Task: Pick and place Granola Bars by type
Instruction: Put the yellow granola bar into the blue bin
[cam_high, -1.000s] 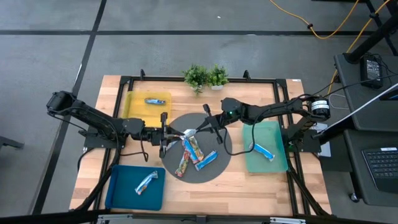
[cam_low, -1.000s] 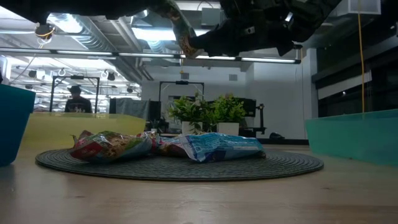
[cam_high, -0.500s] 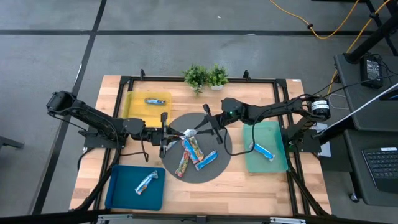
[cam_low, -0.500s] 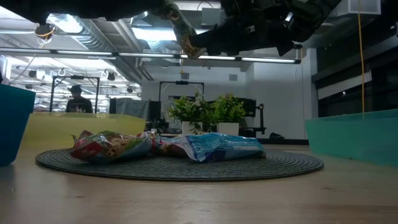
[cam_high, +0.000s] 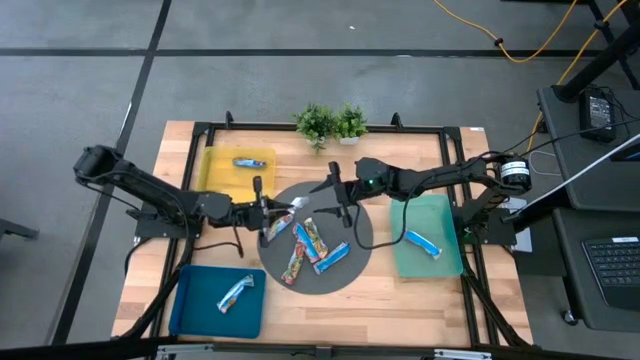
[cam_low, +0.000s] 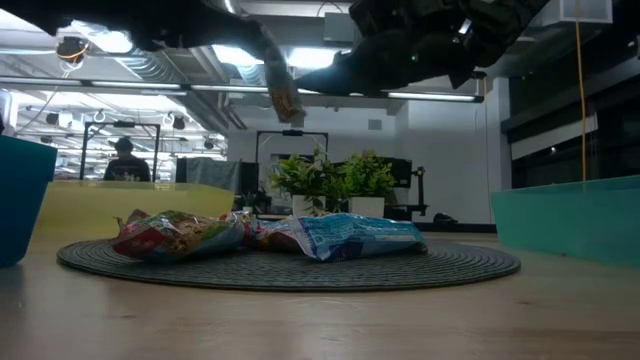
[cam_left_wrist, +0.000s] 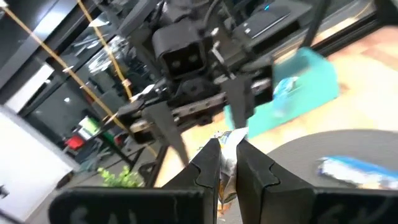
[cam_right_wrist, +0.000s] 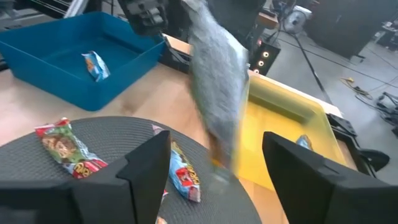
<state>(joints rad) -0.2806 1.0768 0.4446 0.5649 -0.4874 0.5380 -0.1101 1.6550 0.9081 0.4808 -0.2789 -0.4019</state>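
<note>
The left hand (cam_high: 272, 208), clenched on a silver-grey foil bar (cam_high: 296, 203), had taken it from the now-released right hand (cam_high: 337, 195).

Two dark jointed arms (cam_high: 150, 190) (black cables alongside)

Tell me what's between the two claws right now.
A silver-grey granola bar held by the left claw, hanging before the open right claw; clearest in the right wrist view.

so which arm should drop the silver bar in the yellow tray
Left. The left gripper is shut on the silver bar, beside the yellow tray. The right gripper is open and holds nothing.
</note>
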